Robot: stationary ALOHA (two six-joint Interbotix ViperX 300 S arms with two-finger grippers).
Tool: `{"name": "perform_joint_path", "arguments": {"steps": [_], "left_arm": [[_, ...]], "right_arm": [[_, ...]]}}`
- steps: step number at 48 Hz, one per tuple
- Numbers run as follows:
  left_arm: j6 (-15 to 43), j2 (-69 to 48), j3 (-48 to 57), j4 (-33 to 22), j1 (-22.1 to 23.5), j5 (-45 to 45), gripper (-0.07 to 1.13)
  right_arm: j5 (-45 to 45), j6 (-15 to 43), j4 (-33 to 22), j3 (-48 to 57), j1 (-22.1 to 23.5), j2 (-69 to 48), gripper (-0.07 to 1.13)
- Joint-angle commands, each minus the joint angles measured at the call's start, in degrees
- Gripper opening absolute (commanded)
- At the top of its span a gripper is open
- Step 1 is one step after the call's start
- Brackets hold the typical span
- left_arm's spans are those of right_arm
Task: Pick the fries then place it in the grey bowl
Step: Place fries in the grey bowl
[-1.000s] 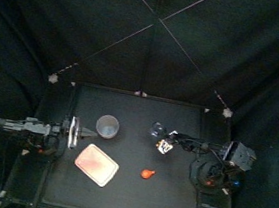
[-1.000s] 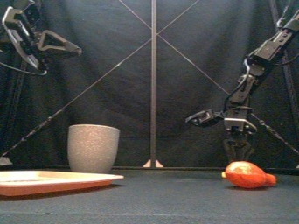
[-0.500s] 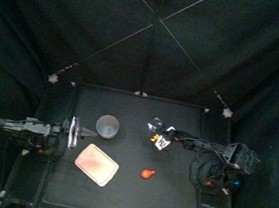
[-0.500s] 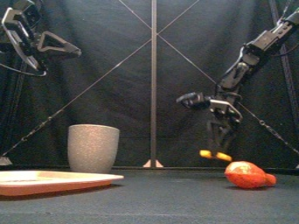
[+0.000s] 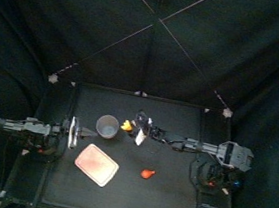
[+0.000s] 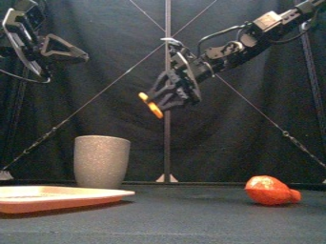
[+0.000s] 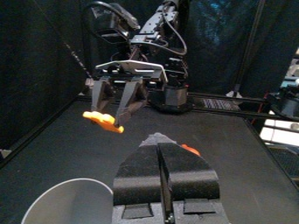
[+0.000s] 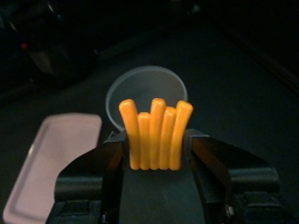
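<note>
Fries [image 6: 152,105] in right end effector [image 8: 156,149] hang high beside bowl [image 6: 102,160] rim.

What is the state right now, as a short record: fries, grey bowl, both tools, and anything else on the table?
fries: held high off the table
right tool: shut on the fries, up and to the right of the bowl, not yet over its opening
grey bowl: upright on the table, left of centre
left tool: shut, holding nothing, parked at the left side
pink tray: flat, in front of the bowl
red-orange toy: on the table to the right, untouched
</note>
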State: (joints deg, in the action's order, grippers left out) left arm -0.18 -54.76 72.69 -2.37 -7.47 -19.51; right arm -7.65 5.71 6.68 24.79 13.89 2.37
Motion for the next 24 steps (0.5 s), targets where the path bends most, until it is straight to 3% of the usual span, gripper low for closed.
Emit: {"name": "perform_joint_path", "arguments": {"steps": [1,14,24], "left_arm": [[0.0,0.26,-1.05,-0.18,-0.09,-0.53,-0.01],[0.0,0.18,-0.88,-0.18,-0.18,-1.49,-0.01],[0.26,0.18,-0.62,-0.18,-0.26,-1.58,-0.01]], "right_arm": [[-6.42,-0.09,0.18,-4.48,-1.05,2.81,0.54],[-6.86,-0.18,-0.09,-14.24,-1.49,14.06,0.56],[-6.5,-0.18,-0.26,-17.67,-0.97,17.58,0.74]]}}
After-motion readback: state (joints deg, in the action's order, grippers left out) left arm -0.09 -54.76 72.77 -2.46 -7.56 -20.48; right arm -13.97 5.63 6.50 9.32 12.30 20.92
